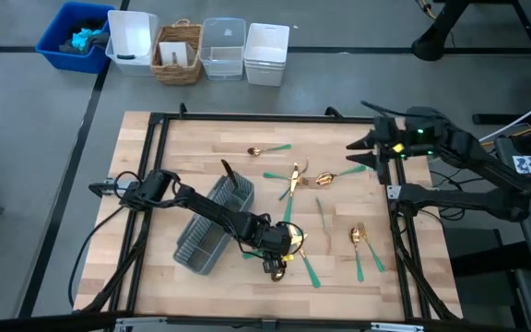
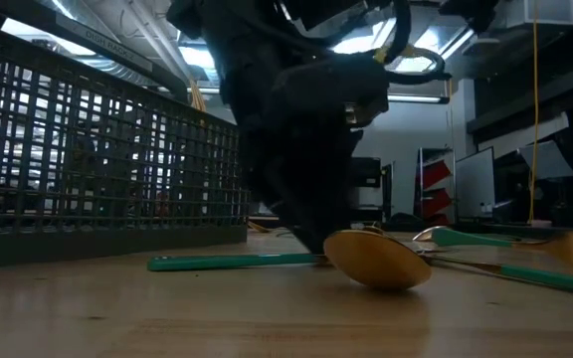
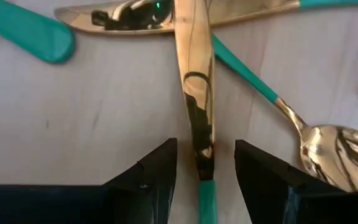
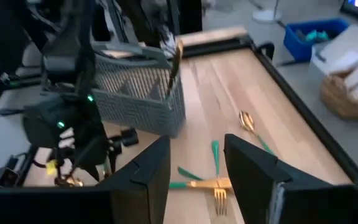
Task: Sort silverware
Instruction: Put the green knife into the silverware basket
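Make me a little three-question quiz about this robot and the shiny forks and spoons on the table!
1. True or false: the left gripper is down among the silverware next to the grey mesh caddy.
2. What lies between the left gripper's open fingers in the left wrist view? A) a knife B) a cup C) a ball
3. Fill in: the right gripper is open above the table's ____ edge, holding nothing.

Key: 1 true; 2 A; 3 right.
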Robot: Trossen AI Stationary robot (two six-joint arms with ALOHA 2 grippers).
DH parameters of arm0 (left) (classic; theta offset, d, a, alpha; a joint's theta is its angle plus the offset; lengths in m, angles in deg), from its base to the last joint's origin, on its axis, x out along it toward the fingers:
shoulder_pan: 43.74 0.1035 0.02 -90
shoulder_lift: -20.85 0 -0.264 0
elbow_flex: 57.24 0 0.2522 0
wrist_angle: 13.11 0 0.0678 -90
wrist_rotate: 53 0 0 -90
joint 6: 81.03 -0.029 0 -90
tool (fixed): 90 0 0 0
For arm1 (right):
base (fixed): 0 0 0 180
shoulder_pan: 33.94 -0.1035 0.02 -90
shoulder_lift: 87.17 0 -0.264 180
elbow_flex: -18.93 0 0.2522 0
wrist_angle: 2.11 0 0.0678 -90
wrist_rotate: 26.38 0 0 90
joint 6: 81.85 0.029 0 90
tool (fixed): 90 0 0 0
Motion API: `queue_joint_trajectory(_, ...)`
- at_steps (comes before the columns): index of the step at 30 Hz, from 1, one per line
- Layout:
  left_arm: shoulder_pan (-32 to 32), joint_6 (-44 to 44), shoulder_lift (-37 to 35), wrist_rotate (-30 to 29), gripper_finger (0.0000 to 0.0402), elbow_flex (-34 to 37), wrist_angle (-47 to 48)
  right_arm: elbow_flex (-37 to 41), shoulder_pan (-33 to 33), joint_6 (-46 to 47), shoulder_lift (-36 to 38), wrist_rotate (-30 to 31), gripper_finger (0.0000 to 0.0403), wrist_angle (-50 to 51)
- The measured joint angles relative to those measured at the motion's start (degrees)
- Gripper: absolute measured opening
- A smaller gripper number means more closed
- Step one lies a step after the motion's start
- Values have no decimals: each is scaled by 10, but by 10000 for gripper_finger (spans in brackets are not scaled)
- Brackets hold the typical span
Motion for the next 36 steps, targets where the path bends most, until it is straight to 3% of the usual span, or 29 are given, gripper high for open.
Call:
queue_joint_trajectory(8,0,2,2,0,148,-1,3,0,0,17,57,-5,152,18)
queue_joint_trajectory(15,1,0,3,-3,95,-2,25,10,0,18,95,-16,152,43)
queue_joint_trajectory(24,1,-4,3,-3,25,-1,29,152,0,52,170,-54,152,-44)
queue_joint_trajectory(30,1,-2,2,-3,33,0,21,252,0,76,209,-75,152,-114)
queue_joint_trajectory(36,2,17,-6,0,34,2,18,299,0,77,220,-75,152,-125)
